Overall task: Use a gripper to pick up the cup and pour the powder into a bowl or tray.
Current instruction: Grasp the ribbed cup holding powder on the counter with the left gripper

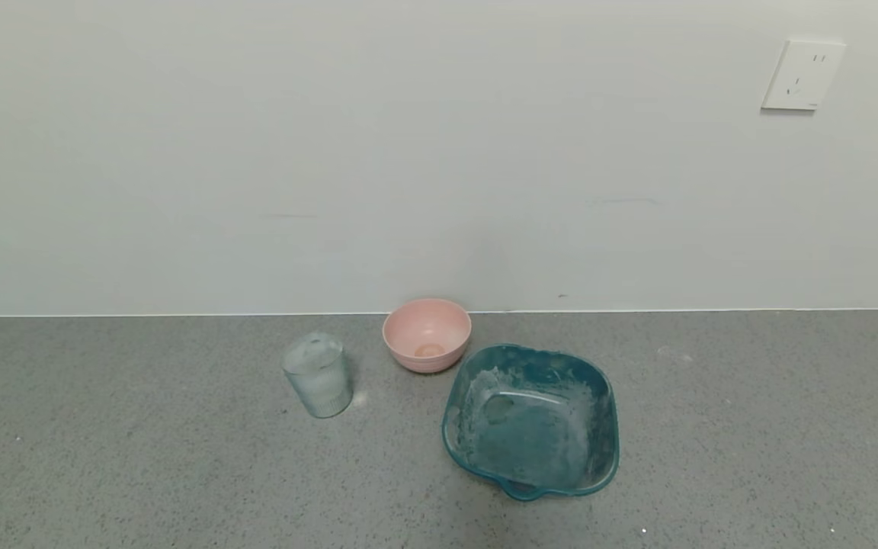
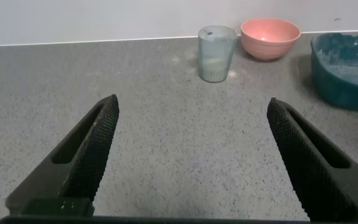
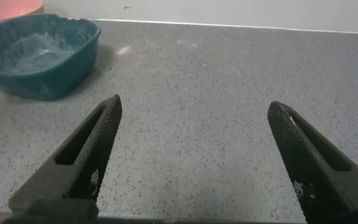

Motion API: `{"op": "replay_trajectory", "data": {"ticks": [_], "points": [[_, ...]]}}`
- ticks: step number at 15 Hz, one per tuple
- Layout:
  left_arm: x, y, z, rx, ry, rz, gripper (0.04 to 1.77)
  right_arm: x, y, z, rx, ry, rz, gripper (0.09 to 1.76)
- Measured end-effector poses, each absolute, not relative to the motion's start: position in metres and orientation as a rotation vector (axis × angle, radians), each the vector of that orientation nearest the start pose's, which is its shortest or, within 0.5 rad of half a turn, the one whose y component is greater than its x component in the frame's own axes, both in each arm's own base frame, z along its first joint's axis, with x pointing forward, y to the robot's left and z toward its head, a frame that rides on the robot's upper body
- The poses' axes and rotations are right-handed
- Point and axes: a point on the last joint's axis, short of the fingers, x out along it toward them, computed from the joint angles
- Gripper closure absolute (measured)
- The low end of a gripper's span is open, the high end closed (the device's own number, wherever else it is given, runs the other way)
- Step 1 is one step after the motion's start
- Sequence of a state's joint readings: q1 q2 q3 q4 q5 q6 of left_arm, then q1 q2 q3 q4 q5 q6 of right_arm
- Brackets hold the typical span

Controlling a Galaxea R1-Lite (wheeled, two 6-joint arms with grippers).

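The clear ribbed cup [image 1: 318,374] stands upright on the grey counter, frosted with white powder; it also shows in the left wrist view [image 2: 216,53]. The pink bowl [image 1: 427,334] sits just right of it near the wall, also in the left wrist view [image 2: 270,37]. Neither gripper shows in the head view. My left gripper [image 2: 192,107] is open and empty, well short of the cup, which lies straight ahead of it. My right gripper [image 3: 193,107] is open and empty over bare counter, right of the tray.
A teal squarish tray [image 1: 532,420] with a spout, dusted with powder, sits right of the bowl; it also shows in the right wrist view [image 3: 39,55] and left wrist view [image 2: 347,70]. A white wall with an outlet [image 1: 802,75] stands behind the counter.
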State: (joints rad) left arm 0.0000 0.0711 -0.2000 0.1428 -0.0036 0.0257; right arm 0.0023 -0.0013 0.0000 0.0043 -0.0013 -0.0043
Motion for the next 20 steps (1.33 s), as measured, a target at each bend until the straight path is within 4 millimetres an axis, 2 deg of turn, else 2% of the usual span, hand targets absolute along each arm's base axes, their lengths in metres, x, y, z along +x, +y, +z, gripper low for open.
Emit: {"op": "replay_trajectory", "data": {"ticks": [5,9,11,15,20], "points": [[-0.018,0.000,0.177,0.028,0.047,-0.003,0.09,-0.023,0.000,0.075,-0.004,0.003,0.001,0.14],[0.018,0.000,0.226,0.031,0.120,-0.008,0.09,-0.023,0.000,0.075,-0.003,0.001,0.001,0.14],[0.043,-0.001,0.240,0.031,0.179,-0.012,0.09,-0.023,0.000,0.075,-0.003,0.000,0.001,0.14],[0.099,-0.002,0.241,0.020,0.345,-0.060,0.09,-0.023,0.000,0.075,-0.005,-0.001,0.001,0.14],[0.154,-0.004,0.217,-0.016,0.555,-0.164,0.09,-0.023,0.000,0.075,-0.006,-0.001,0.001,0.14]]}}
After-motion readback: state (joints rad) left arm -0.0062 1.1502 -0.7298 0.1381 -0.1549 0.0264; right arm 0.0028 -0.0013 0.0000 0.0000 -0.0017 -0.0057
